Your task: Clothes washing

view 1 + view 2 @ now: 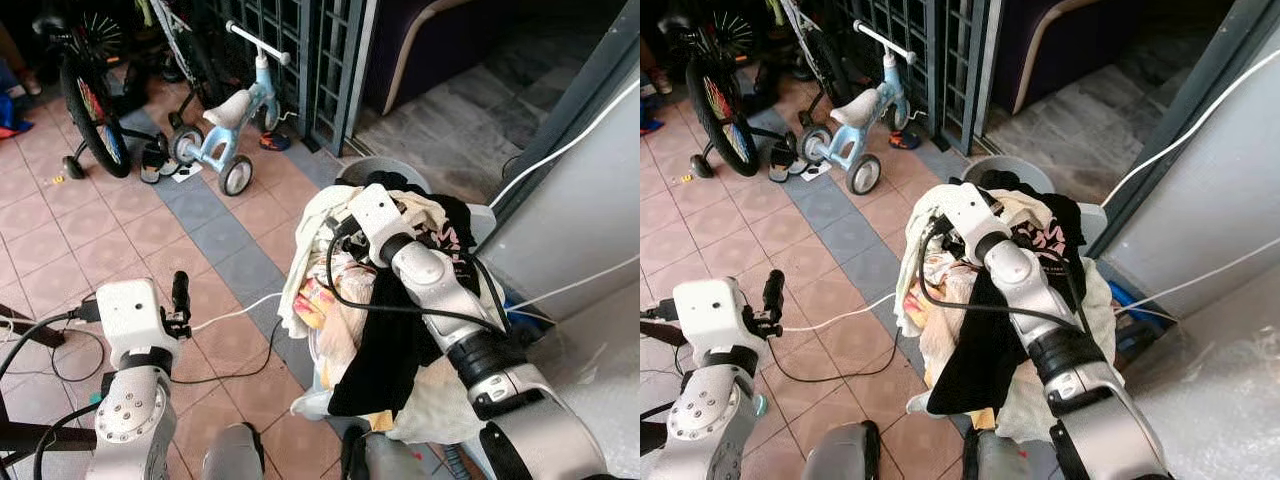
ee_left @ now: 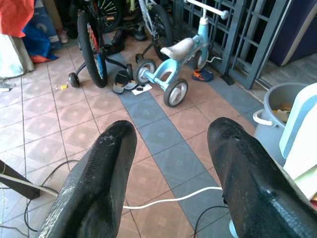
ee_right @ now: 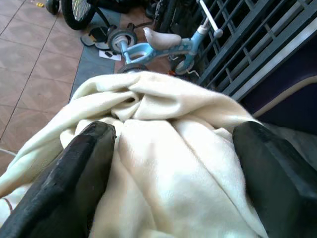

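Left eye view: a heap of clothes (image 1: 400, 330) sat piled in a basket just ahead of the robot, on the tiled floor (image 1: 120, 240). A cream cloth (image 1: 310, 225) lay on top at the far side, and a black garment (image 1: 385, 350) hung down the near side. The right arm reached over the heap, its wrist at the cream cloth. The left claw (image 1: 180, 292) hung over the floor, well apart from the heap. A white cable (image 1: 235, 312) ran across the tiles. A blue trike (image 1: 228, 118) and a bike (image 1: 88, 100) stood farther off by a dark gate (image 1: 300, 50).

Right eye view: a grey bucket (image 1: 1012, 172) stood just behind the heap.

Left wrist view: the left claw (image 2: 171, 163) was wide open and held nothing, with tiles and the cable showing between its fingers (image 2: 106, 168).

Right wrist view: the right claw (image 3: 173, 163) was spread wide with the cream cloth bunched between its fingers (image 3: 86, 173); the cloth touched the one finger, but I cannot tell whether it was gripped.
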`<state>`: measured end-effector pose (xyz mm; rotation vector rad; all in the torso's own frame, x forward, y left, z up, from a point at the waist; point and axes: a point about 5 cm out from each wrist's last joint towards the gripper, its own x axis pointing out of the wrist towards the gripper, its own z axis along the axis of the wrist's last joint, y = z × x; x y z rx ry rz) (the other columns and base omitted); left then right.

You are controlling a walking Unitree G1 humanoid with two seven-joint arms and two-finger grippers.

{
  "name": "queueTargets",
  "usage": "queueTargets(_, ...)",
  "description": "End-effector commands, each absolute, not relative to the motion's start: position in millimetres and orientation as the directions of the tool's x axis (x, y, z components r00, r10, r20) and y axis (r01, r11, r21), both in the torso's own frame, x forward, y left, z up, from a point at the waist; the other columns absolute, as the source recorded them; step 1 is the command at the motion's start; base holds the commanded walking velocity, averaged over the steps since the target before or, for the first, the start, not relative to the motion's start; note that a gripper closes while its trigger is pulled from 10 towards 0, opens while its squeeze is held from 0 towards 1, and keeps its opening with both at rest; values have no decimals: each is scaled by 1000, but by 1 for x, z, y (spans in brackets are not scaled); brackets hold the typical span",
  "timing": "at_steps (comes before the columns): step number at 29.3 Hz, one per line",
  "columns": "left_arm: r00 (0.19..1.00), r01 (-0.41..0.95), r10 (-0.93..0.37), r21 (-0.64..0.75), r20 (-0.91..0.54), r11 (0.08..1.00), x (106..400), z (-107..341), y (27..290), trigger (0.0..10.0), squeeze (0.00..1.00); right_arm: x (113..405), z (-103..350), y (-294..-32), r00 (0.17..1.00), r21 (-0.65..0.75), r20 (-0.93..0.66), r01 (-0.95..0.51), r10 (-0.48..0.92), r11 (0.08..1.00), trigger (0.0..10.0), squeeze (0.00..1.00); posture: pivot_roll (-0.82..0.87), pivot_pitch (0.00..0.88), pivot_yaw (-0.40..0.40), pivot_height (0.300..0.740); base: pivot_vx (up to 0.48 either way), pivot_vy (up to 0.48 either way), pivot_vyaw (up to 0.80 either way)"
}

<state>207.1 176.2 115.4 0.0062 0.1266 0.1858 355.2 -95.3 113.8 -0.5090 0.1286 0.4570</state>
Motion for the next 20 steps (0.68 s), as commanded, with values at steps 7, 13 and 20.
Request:
queueTargets(7,977,-167,169,25,-132,986,211,118,175,10000,0,352,89,-109,874,-470,-340,-477,347,742,0,0,192,200,-28,740,0,0,0)
queueTargets(13,981,-150,150,10,-119,989,220,120,170,10000,0,360,102,-118,923,-423,-232,-381,308,822,0,0,176,176,-25,740,0,0,0)
queueTargets(20,984,-140,139,-1,-110,990,229,119,168,10000,0,359,101,-128,938,-365,-214,-335,272,868,0,0,149,140,-19,740,0,0,0)
